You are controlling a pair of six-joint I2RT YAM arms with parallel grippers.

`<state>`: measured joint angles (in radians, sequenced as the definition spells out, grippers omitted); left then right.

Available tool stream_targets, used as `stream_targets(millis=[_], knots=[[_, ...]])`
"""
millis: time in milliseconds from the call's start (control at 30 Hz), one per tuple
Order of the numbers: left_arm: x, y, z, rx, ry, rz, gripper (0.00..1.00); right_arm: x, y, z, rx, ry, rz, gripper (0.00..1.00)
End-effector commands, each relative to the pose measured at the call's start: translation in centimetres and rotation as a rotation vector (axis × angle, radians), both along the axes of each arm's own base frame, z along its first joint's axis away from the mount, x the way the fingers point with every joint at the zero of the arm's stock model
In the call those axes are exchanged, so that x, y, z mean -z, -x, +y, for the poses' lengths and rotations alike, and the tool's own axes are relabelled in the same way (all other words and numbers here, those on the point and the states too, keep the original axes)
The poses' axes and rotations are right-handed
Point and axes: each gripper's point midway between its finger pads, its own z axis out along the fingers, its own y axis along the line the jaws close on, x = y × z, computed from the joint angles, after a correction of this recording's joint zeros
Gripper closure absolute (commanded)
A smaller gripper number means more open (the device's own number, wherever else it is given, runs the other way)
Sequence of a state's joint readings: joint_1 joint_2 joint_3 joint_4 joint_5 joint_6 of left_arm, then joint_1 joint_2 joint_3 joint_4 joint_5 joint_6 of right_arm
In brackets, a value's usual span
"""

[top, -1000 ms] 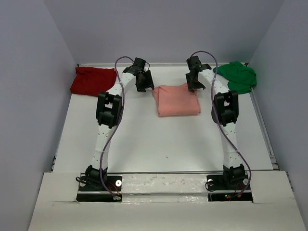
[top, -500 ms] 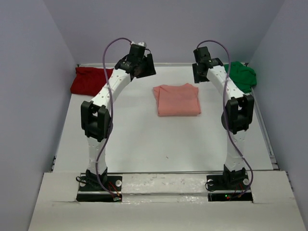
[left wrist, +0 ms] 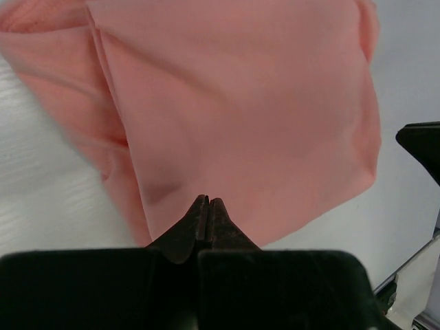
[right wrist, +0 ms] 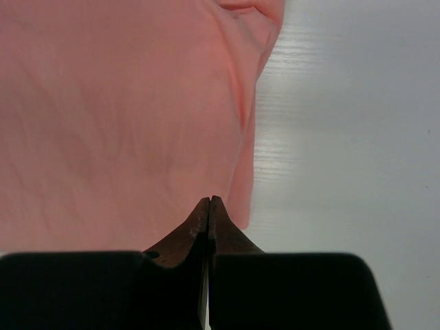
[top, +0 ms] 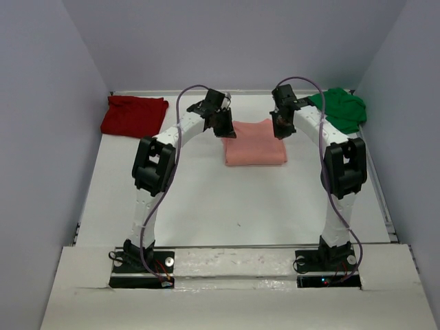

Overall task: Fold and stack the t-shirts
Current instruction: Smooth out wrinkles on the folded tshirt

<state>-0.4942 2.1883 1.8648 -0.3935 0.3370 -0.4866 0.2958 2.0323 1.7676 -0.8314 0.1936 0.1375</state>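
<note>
- The left pincer (left wrist: 207,201) is closed, its two dark fingertips pressed flat together with no gap. No cloth shows between them, and whether they touch the cloth below cannot be told.
- It sits over the salmon-pink t-shirt (left wrist: 234,117), close to that shirt's far left corner in the top view.
- The right pincer (right wrist: 209,199) is closed in the same way, tips meeting in a thin line, with nothing seen caught in them.
- It sits over the same shirt close to its far right corner, just inside the cloth's edge; white tabletop (right wrist: 344,137) lies bare beside it.
- The salmon-pink t-shirt lies folded into a rough rectangle at the middle of the far half of the tabletop, between the two arms, with soft creases along its left side.
- The dark red t-shirt (top: 133,115) lies folded in the far left corner, well apart from the pink one.
- The bright green t-shirt (top: 342,108) lies bunched in the far right corner, just beyond the right arm.
</note>
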Motion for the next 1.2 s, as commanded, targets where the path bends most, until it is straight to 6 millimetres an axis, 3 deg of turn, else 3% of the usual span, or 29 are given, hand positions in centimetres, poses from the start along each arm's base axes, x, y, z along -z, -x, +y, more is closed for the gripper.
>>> stream_targets(millis=[0, 233, 400, 600, 667, 833, 1167], knots=[[-2.7, -0.2, -1.7, 0.042, 0.101, -0.022, 1.0, 0.2, -0.6, 0.9, 0.002, -0.05, -0.02, 1.0], [-0.8, 1.0, -1.9, 0.045, 0.088, 0.006, 1.0, 1.6, 0.7, 2.9, -0.016, -0.101, 0.0, 1.0], [0.8, 1.4, -1.2, 0.032, 0.058, 0.02, 1.0, 1.6, 1.3, 4.8, -0.037, -0.207, -0.05, 1.0], [-0.7, 1.8, -1.8, 0.097, 0.109, -0.021, 1.0, -1.6, 1.1, 7.5, -0.128, -0.352, -0.098, 1.0], [-0.9, 2.3, -2.1, 0.125, 0.142, -0.016, 1.0, -1.7, 1.2, 7.4, -0.119, -0.35, -0.098, 1.0], [0.9, 2.6, -1.3, 0.102, 0.116, 0.032, 1.0, 0.1, 1.7, 5.5, -0.043, -0.26, -0.055, 1.0], [3.7, 3.5, -0.4, 0.071, 0.073, 0.094, 1.0, 3.6, 3.5, -0.7, 0.183, 0.028, 0.006, 1.0]])
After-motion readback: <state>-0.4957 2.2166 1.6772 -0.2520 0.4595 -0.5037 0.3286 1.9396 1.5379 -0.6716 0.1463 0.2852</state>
